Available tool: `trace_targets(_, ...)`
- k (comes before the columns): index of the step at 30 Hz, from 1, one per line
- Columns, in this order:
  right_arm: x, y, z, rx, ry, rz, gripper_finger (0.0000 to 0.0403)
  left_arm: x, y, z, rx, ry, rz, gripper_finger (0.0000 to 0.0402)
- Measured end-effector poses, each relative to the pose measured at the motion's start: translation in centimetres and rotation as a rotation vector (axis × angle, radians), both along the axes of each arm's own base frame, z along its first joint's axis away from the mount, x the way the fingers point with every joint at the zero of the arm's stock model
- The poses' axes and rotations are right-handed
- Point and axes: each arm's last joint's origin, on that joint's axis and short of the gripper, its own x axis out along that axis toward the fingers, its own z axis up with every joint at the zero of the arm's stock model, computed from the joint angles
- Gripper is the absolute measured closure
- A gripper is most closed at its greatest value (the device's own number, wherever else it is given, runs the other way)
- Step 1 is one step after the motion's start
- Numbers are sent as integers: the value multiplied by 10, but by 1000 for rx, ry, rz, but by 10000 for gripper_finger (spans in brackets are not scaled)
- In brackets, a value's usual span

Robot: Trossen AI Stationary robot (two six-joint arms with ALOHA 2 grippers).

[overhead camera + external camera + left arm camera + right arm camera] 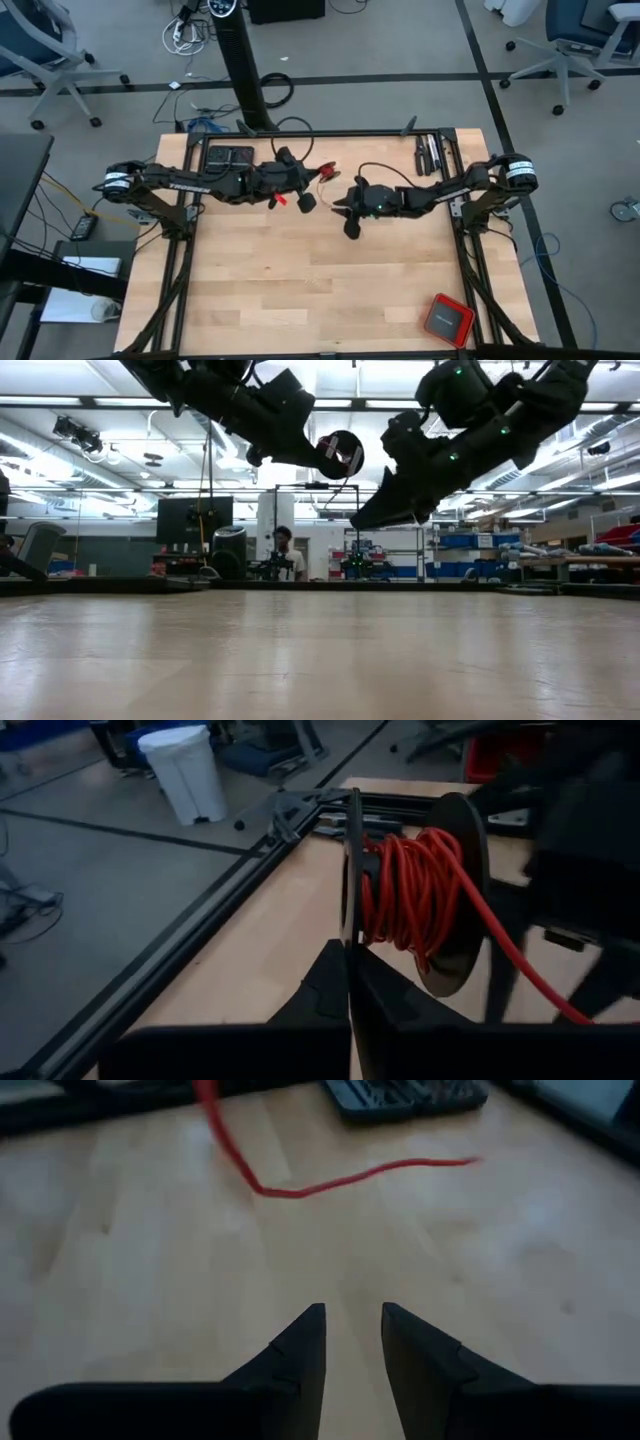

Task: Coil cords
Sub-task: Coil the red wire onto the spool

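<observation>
So the left gripper [350, 985] is clamped on the rim of a black spool [455, 890] up above the light wooden table [300, 290], red cord [405, 890] wound on it with a loose tail trailing off. The right gripper [353, 1342] hangs just beside the spool, fingers apart, holding nothing. A red box [448, 320] sits at the table's near corner, far from the spool. Behind it all: a lab with shelving and a person [285, 555].

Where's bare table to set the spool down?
The wood in front of both arms is bare, bordered by the red box at the front right corner. It is crowded at mid-table, where the left gripper holds the spool of red cord near the open right gripper.
</observation>
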Motion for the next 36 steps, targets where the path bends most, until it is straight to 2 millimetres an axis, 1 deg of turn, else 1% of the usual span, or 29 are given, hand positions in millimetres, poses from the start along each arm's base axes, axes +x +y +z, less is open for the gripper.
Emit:
trace_targets(3, -1, 10, 0, -90, -17, 37, 305, -1, 3, -1, -14, -8, 47, 401)
trace_targets(5, 0, 17, 2, -121, -72, 47, 305, -1, 6, -1, -50, -35, 82, 401)
trace_targets(9, -6, 23, 2, -167, -158, -35, 305, -1, 8, 0, -125, -85, 123, 401)
trace_targets(12, -8, 23, 1, -173, -173, -33, 303, -2, 9, -1, -139, -99, 159, 401)
trace_targets(17, -8, 22, -2, -187, -142, -17, 296, -2, 9, 0, -158, -123, 167, 401)
trace_targets(21, -7, 19, 1, -203, -172, -41, 287, -2, 9, 1, -158, -125, 166, 401)
trace_targets(25, -6, 12, 6, -176, -225, -43, 277, -1, 8, 1, -159, -128, 166, 401)
trace_targets(29, -5, 7, 10, -177, -270, -53, 270, -1, 8, 3, -179, -169, 169, 401)
trace_targets(36, -5, 3, 12, -205, -281, -58, 268, 0, 8, 6, -179, -202, 166, 401)
